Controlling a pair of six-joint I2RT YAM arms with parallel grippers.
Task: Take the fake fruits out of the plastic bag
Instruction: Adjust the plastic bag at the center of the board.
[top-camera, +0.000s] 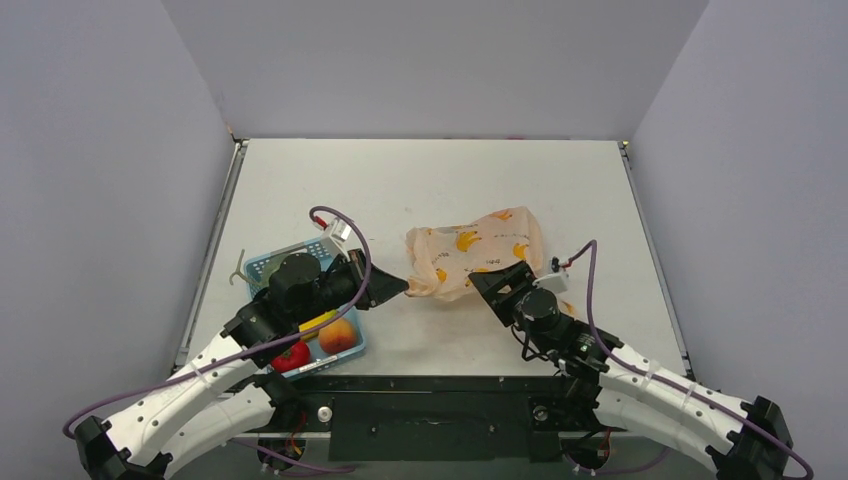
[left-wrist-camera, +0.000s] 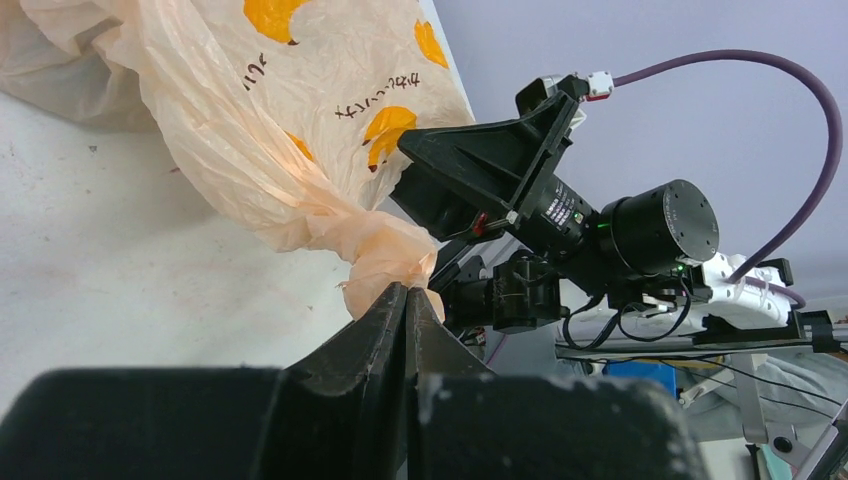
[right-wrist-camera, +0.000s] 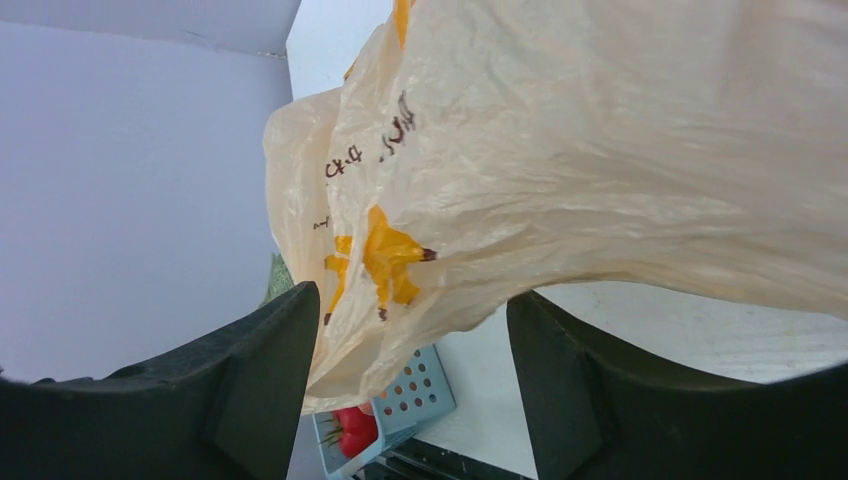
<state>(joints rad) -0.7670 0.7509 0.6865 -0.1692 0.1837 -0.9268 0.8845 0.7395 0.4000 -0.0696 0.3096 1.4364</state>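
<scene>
The plastic bag (top-camera: 480, 250), pale peach with yellow-orange marks, lies crumpled in the middle of the table. My left gripper (top-camera: 403, 287) is shut on a twisted corner at the bag's left end; in the left wrist view the jaws (left-wrist-camera: 407, 295) pinch that bunched corner of the bag (left-wrist-camera: 250, 120). My right gripper (top-camera: 490, 282) stands open at the bag's near right side. In the right wrist view a loose fold of the bag (right-wrist-camera: 600, 150) hangs between its spread fingers (right-wrist-camera: 410, 310). The fake fruits are in the blue basket; none shows through the plastic.
A blue mesh basket (top-camera: 262, 268) sits under my left arm, holding a red tomato (top-camera: 291, 356), a peach (top-camera: 338, 336) and a yellow banana (top-camera: 318, 322). The basket (right-wrist-camera: 425, 385) and tomato (right-wrist-camera: 352, 425) also show below the bag. Grey walls enclose the table.
</scene>
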